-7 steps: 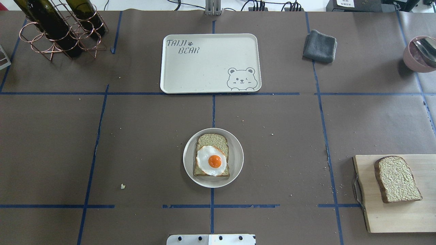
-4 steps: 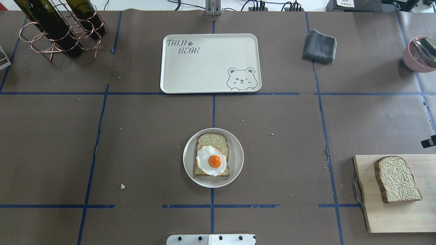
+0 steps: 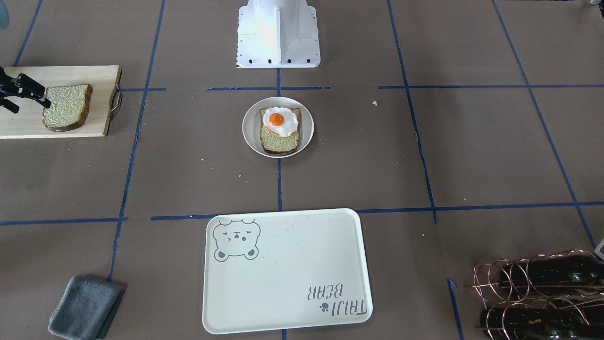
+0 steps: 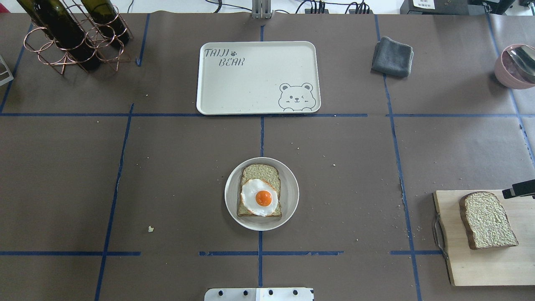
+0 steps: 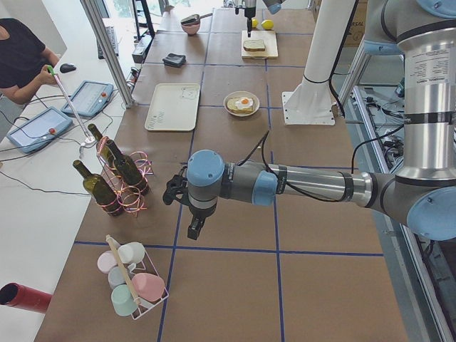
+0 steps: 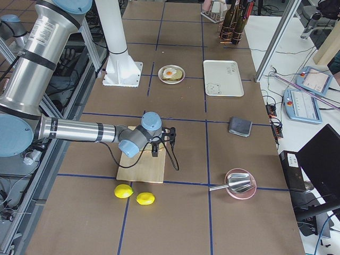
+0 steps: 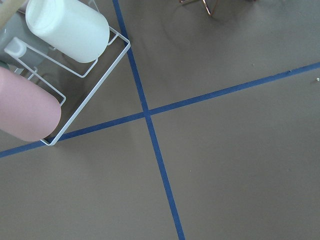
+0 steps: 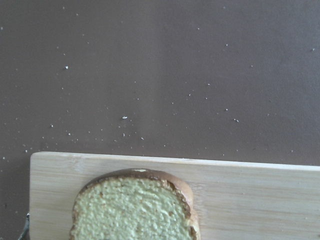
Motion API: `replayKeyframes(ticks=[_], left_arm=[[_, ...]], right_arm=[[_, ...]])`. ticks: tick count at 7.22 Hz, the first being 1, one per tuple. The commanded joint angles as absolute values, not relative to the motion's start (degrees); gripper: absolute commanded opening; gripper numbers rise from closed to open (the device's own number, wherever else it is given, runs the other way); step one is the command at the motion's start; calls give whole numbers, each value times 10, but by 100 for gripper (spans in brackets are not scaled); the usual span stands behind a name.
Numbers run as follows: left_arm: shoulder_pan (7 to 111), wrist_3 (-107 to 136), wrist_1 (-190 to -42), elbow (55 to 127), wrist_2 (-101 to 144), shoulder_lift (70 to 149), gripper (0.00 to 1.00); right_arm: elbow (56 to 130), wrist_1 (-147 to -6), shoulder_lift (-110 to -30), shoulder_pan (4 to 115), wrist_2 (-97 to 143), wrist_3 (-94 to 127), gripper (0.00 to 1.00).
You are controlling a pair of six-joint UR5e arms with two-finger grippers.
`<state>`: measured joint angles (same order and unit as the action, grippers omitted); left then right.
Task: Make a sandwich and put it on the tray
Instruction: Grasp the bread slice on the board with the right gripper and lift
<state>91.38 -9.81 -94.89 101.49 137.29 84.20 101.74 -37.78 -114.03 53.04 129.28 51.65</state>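
A bread slice (image 4: 261, 171) topped with a fried egg (image 4: 260, 197) lies on a small round white plate (image 4: 231, 209) at the table's middle. A second bread slice (image 4: 487, 219) lies on the wooden cutting board (image 4: 480, 263) at the right, and also shows in the right wrist view (image 8: 135, 210). The cream bear tray (image 4: 250, 83) is bare at the far middle. My right gripper (image 3: 28, 103) hovers beside this second slice at the board's far edge, its fingers apart and empty. My left gripper (image 5: 192, 226) hangs over bare table far to the left; it is open and empty.
A copper rack with wine bottles (image 4: 71, 33) stands far left, a folded grey cloth (image 4: 393, 56) far right, and a pink bowl with a spoon (image 4: 516, 67) at the right edge. Two lemons (image 6: 135, 195) lie beyond the board. A wire cup rack (image 7: 60, 75) is under my left wrist.
My right gripper has come into the overhead view from the right edge and moved toward the bread slice on the cutting board. Nothing else has moved.
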Motion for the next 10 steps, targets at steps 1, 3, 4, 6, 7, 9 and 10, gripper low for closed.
replayKeyframes(ticks=[1,3,4,6,7,9,10], left_arm=[[914,-99,-949,1016,1373,843,100],[914,-100,-950,1018,1373,842,100],[914,-100,-950,1018,1372,842,100],[915,-100,-951,1017,1373,842,100],[915,-100,-951,1013,1372,842,100],[915,-100,-951,1013,1373,842,100],[915,-99,-951,1013,1373,842,100]], right_arm=[[960,-312,-1143,496,1271,546,88],[938,-242,-1139,479,1274,630,57],[953,-242,-1138,475,1275,638,34],[968,-243,-1143,467,1274,638,0],[968,-243,-1143,466,1274,637,0],[972,-241,-1143,466,1273,637,0],[980,-225,-1143,467,1276,636,0]])
